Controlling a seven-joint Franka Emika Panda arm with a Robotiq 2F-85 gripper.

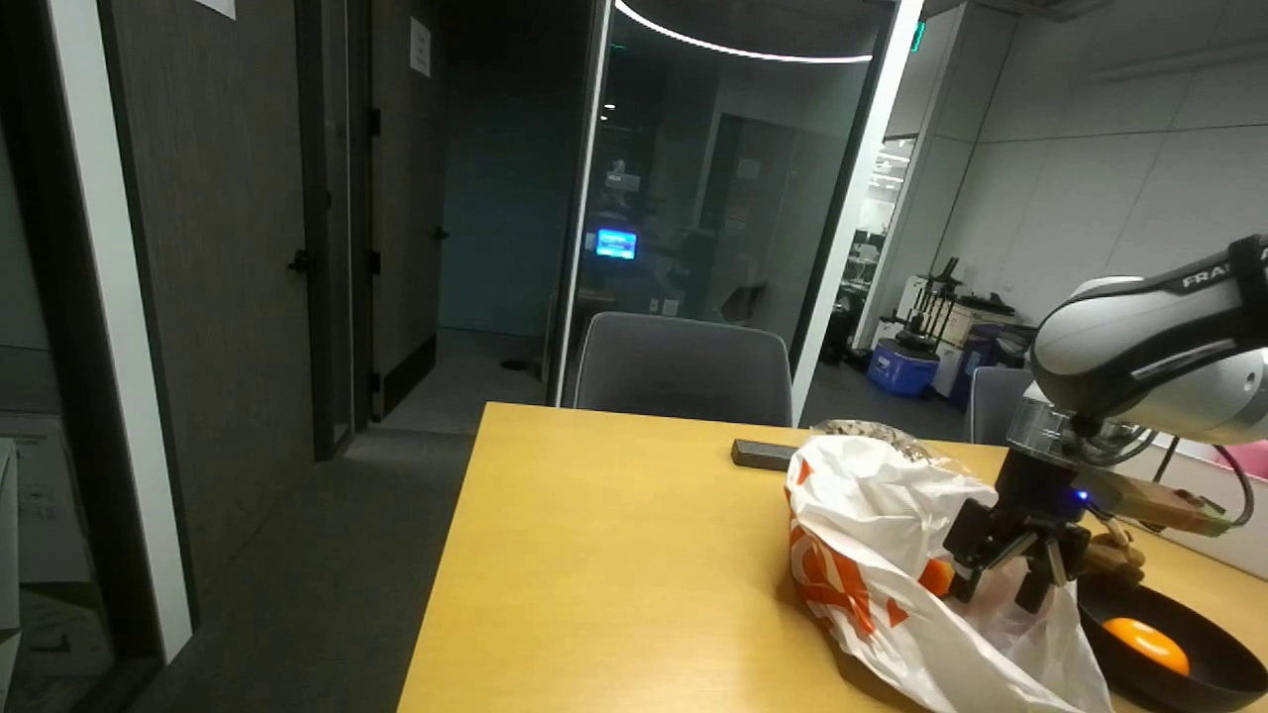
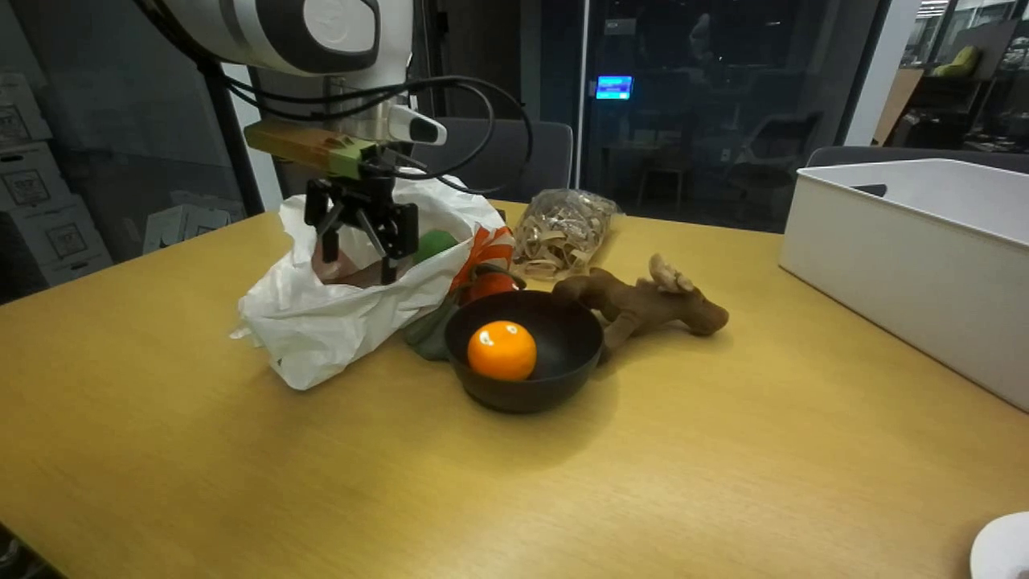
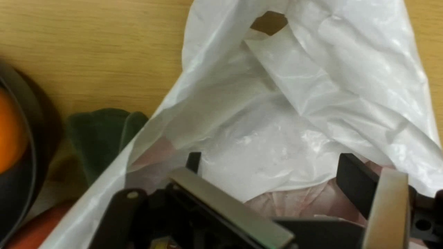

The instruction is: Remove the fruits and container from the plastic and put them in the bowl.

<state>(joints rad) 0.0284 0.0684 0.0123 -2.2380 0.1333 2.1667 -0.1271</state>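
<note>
The white plastic (image 2: 338, 322), a wrinkled bag with orange-red print, lies on the table with its mouth facing up. My gripper (image 2: 359, 261) points down at that mouth, its fingers wide open. In the wrist view only white film and a pinkish inside show between the fingertips (image 3: 353, 176). A green fruit (image 2: 434, 244) sits at the bag's opening. An orange patch (image 1: 936, 576) shows behind a finger in an exterior view. One shiny orange fruit (image 2: 502, 351) rests in the dark bowl (image 2: 563, 378) beside the bag. The container is in view.
A red-orange object with a stem (image 2: 490, 283) and a dark green cloth-like thing (image 2: 430, 331) lie between bag and bowl. A brown plush animal (image 2: 643, 305) touches the bowl's far side. Behind stand a clear bag of brownish pieces (image 2: 563, 233), a dark oblong object (image 1: 761, 455) and a white bin (image 2: 908, 273).
</note>
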